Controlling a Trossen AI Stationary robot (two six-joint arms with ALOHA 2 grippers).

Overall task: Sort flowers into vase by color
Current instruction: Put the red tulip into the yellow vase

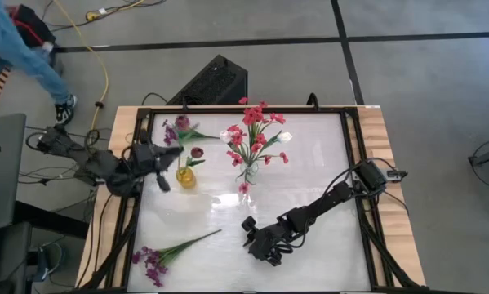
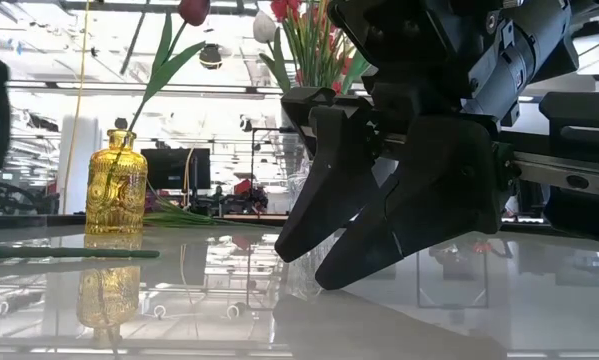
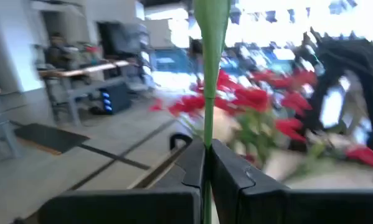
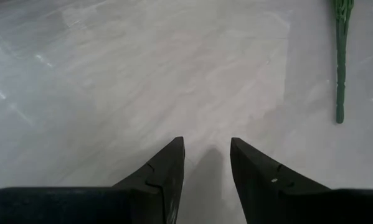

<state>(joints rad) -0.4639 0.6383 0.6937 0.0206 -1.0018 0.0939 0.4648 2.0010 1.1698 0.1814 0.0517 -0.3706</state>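
Observation:
A clear vase [image 1: 251, 171] holds red-pink sprigs [image 1: 256, 131] and a white bud [image 1: 285, 137]. To its left, a small yellow vase [image 1: 185, 176] [image 2: 116, 182] holds a dark maroon bud [image 1: 197, 152] on a leafy stem. One purple sprig [image 1: 157, 258] lies flat at the near left; its stem [image 4: 340, 62] shows ahead of my right gripper. One other sprig lies at the far left. My left gripper [image 1: 162, 178] [image 3: 206, 155] is just left of the yellow vase, shut on a green stem. My right gripper [image 1: 251, 230] [image 4: 206, 146] [image 2: 304, 265] is open, low over the table. My left gripper pinches a green stem [image 3: 206, 134] between its two fingers. The stem runs across the fingers and rises past their tips. Its flower head lies outside the left wrist view, so I cannot tell which sprig it is.
A raised dark frame [image 1: 350, 163] runs around the white tabletop. Bare tabletop lies between the clear vase and my right gripper [image 1: 228, 204]. A person's leg [image 1: 32, 57] and cables [image 1: 105, 82] are on the floor beyond the far left corner, next to a black box [image 1: 215, 82].

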